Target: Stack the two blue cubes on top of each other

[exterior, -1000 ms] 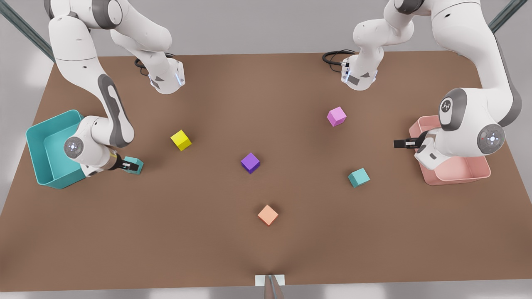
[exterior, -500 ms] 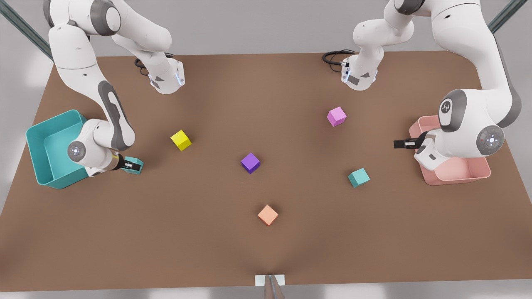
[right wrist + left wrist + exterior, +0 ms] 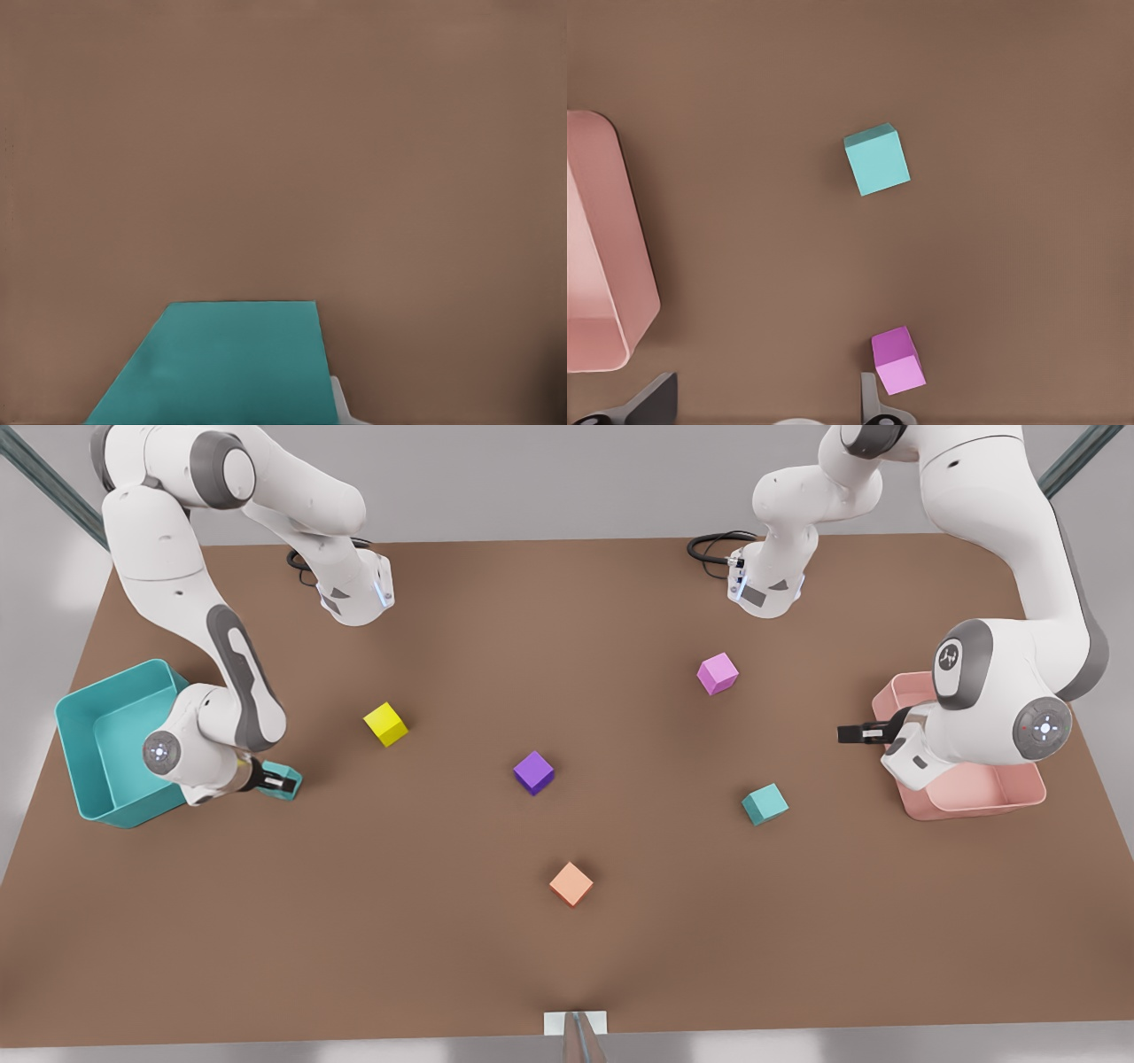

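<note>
**Right claw on one blue cube, left claw waiting by the pink bin**

Your right claw (image 3: 277,783) sits low over the table (image 3: 567,957), just beside the teal bin (image 3: 80,762), and its fingers pinch a blue cube (image 3: 288,773) between them. In the right wrist view that cube (image 3: 217,363) lies right under the claw, with one pale fingertip (image 3: 344,403) against its edge. Whether the cube rests on the table or hangs just above it, you cannot tell.

Your left claw (image 3: 852,732) hovers beside the pink bin (image 3: 974,797) — its fingers stand spread, with nothing between them, and this arm waits. From it, the second blue cube (image 3: 765,803) lies well apart, out on open table; the left wrist view has this cube (image 3: 877,159) ahead of the claw and the pink cube (image 3: 898,360) just beside one finger (image 3: 873,398).

Between the two claws lie the yellow cube (image 3: 385,724), the purple cube (image 3: 533,771) and the orange cube (image 3: 571,883) — all apart from each other.
</note>
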Available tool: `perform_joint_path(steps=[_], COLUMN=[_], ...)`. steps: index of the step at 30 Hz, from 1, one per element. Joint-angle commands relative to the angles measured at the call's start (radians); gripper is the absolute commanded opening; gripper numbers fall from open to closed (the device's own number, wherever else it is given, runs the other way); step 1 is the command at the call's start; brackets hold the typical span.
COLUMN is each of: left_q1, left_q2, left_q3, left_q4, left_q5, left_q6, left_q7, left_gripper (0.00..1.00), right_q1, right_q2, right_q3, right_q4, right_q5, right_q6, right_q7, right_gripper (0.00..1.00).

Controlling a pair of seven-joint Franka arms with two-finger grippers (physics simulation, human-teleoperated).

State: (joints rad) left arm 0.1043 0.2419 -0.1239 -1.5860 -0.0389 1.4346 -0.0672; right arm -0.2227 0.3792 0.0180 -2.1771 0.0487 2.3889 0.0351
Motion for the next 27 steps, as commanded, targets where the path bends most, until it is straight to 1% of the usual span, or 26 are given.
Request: perform_joint_path(steps=[1,2,3,4,6,7,8,9,10,11,12,13,14,16,17,19,22,27], left_q1=[-0.001,-0.002,-0.011,-0.008,-0.032,-0.034,-0.038,-0.089,-0.126,-0.126,-0.13,-0.161,-0.16,-0.163,-0.17,-0.172,-0.199,-0.199], left_q2=[-0.001,0.011,0.011,0.01,0.01,0.01,0.022,0.056,0.098,0.125,0.125,0.125,0.128,0.128,0.131,0.139,0.157,0.191], left_q3=[0.0,0.0,-0.002,-0.003,-0.011,-0.013,-0.013,-0.011,-0.011,-0.01,-0.01,-0.008,-0.006,0.046,0.047,0.047,0.047,0.06], left_q4=[0.001,0.0,-0.04,-0.063,-0.167,-0.215,-0.224,-0.223,-0.224,-0.224,-0.27,-0.336,-0.364,-0.382,-0.384,-0.385,-0.385,-0.384], left_q5=[0.001,0.001,0.001,0.001,0.001,0.001,0.001,0.001,-0.001,-0.004,-0.006,-0.006,-0.01,-0.05,-0.053,-0.053,-0.059,-0.056], left_q6=[0.003,0.006,0.038,0.076,0.21,0.283,0.316,0.357,0.427,0.448,0.561,0.709,0.779,0.808,0.828,0.837,0.84,0.879], left_q7=[-0.002,-0.003,-0.006,-0.006,-0.028,-0.036,-0.054,-0.18,-0.186,-0.186,-0.245,-0.385,-0.407,-0.41,-0.411,-0.416,-0.533,-0.533], left_gripper=[1.0,1.0,1.0,1.0,1.0,1.0,1.0,1.0,1.0,1.0,1.0,1.0,1.0,1.0,1.0,1.0,1.0,1.0], right_q1=[0.003,0.017,0.062,0.104,0.246,0.308,0.385,0.46,0.512,0.54,0.583,0.617,0.647,0.695,0.726,0.773,0.833,0.893], right_q2=[-0.016,-0.022,-0.036,-0.055,-0.072,-0.069,-0.052,-0.008,0.033,0.072,0.116,0.159,0.211,0.311,0.372,0.463,0.497,0.567], right_q3=[0.005,0.008,0.008,0.008,0.008,0.008,0.01,0.01,0.008,0.008,0.008,0.008,0.008,0.005,0.003,-0.003,-0.007,-0.01], right_q4=[0.031,0.068,0.115,0.12,0.123,0.14,0.18,0.25,0.315,0.38,0.468,0.549,0.629,0.775,0.858,0.97,0.999,1.036], right_q5=[0.0,0.0,0.029,0.082,0.209,0.24,0.243,0.252,0.31,0.316,0.316,0.315,0.315,0.306,0.303,0.289,0.276,0.258], right_q6=[-0.109,-0.161,-0.234,-0.247,-0.255,-0.255,-0.255,-0.254,-0.254,-0.254,-0.254,-0.255,-0.254,-0.254,-0.254,-0.249,-0.237,-0.203], right_q7=[0.012,0.014,0.02,0.026,0.199,0.296,0.385,0.474,0.506,0.544,0.612,0.676,0.727,0.833,0.9,0.999,1.065,1.128], right_gripper=[0.63,0.63,0.63,0.63,0.64,0.64,0.64,0.64,0.64,0.64,0.64,0.64,0.64,0.65,0.65,0.65,0.65,0.65])
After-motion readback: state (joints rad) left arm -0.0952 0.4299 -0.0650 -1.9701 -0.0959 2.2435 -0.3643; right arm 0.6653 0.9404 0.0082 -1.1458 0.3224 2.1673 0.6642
